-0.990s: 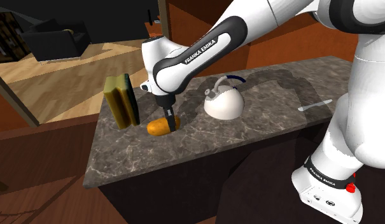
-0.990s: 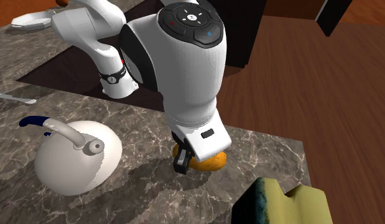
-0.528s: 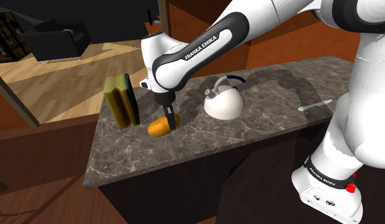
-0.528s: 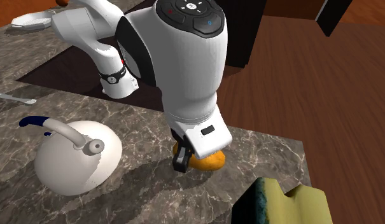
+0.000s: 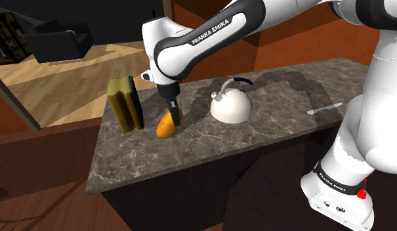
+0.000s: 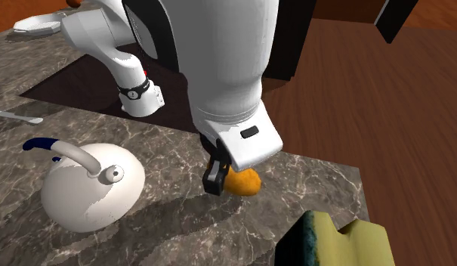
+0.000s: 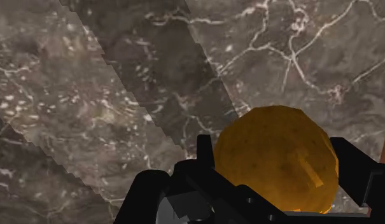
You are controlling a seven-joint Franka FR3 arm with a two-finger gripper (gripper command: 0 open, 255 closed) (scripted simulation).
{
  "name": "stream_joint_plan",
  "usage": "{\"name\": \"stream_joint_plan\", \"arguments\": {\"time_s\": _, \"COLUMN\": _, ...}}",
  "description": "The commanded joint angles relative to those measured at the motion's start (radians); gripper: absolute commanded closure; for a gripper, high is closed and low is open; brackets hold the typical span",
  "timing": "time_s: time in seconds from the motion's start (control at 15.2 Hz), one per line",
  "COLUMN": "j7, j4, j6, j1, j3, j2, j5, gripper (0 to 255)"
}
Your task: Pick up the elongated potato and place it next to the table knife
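The elongated potato is orange-brown and hangs tilted, one end low over the dark marble counter. My gripper is shut on its upper end. From the second exterior view the potato shows just under the white hand, beside a black finger, with the gripper clasping it above the counter. In the wrist view the potato sits between the two black fingers of the gripper. The table knife lies flat near the counter's far right end, past the kettle; it also shows as the knife.
A white kettle with a dark blue handle stands between the potato and the knife, seen as the kettle. A yellow-green sponge stands on edge close to the potato. The counter edge drops to a wooden floor.
The gripper has risen with the potato, lifting it off the counter; the potato now hangs tilted instead of lying flat.
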Motion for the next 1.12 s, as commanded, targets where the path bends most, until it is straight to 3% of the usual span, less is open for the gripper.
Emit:
{"name": "stream_joint_plan", "arguments": {"time_s": 0.0, "j7": -0.001, "j4": 0.018, "j6": -0.026, "j1": 0.000, "j3": 0.000, "j2": -0.008, "j5": 0.001, "gripper": 255}}
{"name": "stream_joint_plan", "arguments": {"time_s": 0.92, "j7": -0.004, "j4": 0.143, "j6": -0.201, "j1": -0.002, "j3": 0.002, "j2": -0.058, "j5": 0.009, "gripper": 255}}
{"name": "stream_joint_plan", "arguments": {"time_s": 1.06, "j7": -0.023, "j4": 0.111, "j6": -0.197, "j1": -0.013, "j3": -0.005, "j2": -0.087, "j5": 0.013, "gripper": 255}}
